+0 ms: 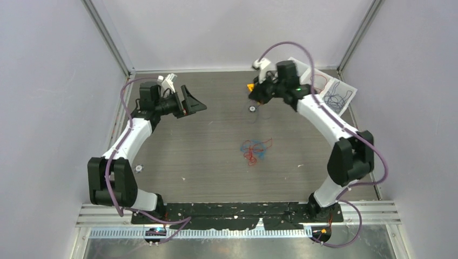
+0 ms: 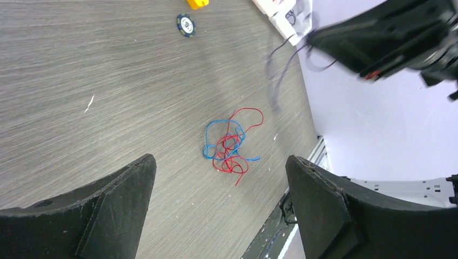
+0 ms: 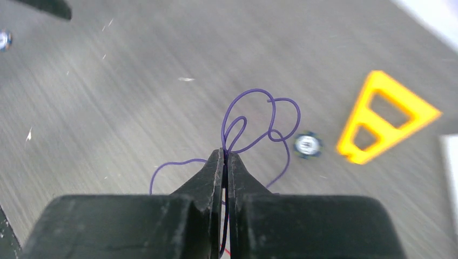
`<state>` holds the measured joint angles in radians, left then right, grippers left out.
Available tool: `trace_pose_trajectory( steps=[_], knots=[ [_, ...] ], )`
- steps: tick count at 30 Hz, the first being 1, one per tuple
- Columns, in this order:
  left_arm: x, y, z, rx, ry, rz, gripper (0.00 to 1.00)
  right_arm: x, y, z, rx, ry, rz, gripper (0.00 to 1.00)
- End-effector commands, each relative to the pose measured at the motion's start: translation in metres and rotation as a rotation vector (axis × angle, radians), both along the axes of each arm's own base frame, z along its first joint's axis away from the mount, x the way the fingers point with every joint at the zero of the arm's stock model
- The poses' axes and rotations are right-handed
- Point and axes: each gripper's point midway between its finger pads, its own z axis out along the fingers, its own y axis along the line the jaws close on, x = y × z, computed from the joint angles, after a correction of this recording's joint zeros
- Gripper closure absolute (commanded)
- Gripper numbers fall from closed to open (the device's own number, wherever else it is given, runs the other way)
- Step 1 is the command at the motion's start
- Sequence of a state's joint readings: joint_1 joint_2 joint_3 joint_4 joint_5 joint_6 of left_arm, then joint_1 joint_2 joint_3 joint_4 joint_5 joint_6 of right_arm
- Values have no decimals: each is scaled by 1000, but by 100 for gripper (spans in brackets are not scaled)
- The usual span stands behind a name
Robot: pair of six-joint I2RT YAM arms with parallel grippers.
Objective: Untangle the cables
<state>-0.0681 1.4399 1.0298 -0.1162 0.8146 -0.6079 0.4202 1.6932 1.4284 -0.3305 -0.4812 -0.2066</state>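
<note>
Left arm: white-and-black jointed left arm point(image 1: 129, 137), base at 7 o'clock, elbow bent outward near 9 o'clock, forearm reaching up to 10 o'clock.
Left gripper: black two-finger left gripper point(image 1: 199, 101), pointing toward 3 o'clock, jaws spread wide with nothing between them.
Right arm: white-and-black jointed right arm point(image 1: 324, 116), base at 5 o'clock, elbow near 3 o'clock, forearm stretched to 1 o'clock.
Right gripper: black two-finger right gripper point(image 3: 224, 156), aimed toward 9 o'clock, fingers pressed together, pinching a thin dark purple cable point(image 3: 254, 90) whose loops stick out past the tips.
</note>
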Motion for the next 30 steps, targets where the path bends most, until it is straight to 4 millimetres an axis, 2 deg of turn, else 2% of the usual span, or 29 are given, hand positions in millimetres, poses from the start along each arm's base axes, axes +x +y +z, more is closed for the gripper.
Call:
trace_pose_trajectory(
  steps=[1,2,3,4,5,6,7,8,9,10,13,15,16,17,18,20,28,29,30],
  knots=[
    [-7,-1,20,25,-105,-43,7,-2,-51,80,109,-84,-35,94],
    [-8,-1,25,30,-122,-47,6,5,-72,88,113,-95,-81,95],
    [-8,-2,29,33,-135,-51,3,2,-83,103,120,-116,-100,94],
    [-9,-3,33,37,-150,-57,1,8,-107,109,119,-128,-154,94],
    [-11,-5,36,38,-160,-64,1,5,-117,119,126,-144,-169,94],
    [-12,-7,39,41,-170,-71,0,10,-140,123,125,-153,-222,94],
    [-14,-9,42,42,-180,-82,0,11,-154,128,125,-164,-246,94],
    [-16,-12,45,40,-189,-94,0,15,-178,129,119,-169,-299,94],
    [-18,-14,47,41,-199,-106,0,18,-188,130,113,-172,-317,95],
    [-20,-17,49,40,-209,-116,0,22,-209,129,111,-173,-356,95],
    [-26,-24,56,39,-242,-145,1,40,-246,122,105,-174,-407,94],
    [-28,-25,58,39,-255,-152,0,54,-278,116,110,-177,-454,94],
    [-29,-26,59,36,-257,-153,0,60,-284,121,116,-209,-448,94],
    [-29,-26,59,35,-256,-152,0,69,-298,112,117,-199,-470,94],
    [-29,-26,59,38,-257,-149,0,76,-305,115,119,-231,-471,95],
    [-29,-25,59,42,-256,-146,1,95,-325,97,106,-242,-481,94],
    [-33,-20,49,92,-237,-147,0,146,-386,61,-27,-417,-532,95],
    [-34,-19,47,98,-234,-147,0,151,-393,61,-61,-445,-535,95],
    [-33,-19,47,104,-234,-146,0,156,-399,51,-73,-438,-541,95]
  ],
)
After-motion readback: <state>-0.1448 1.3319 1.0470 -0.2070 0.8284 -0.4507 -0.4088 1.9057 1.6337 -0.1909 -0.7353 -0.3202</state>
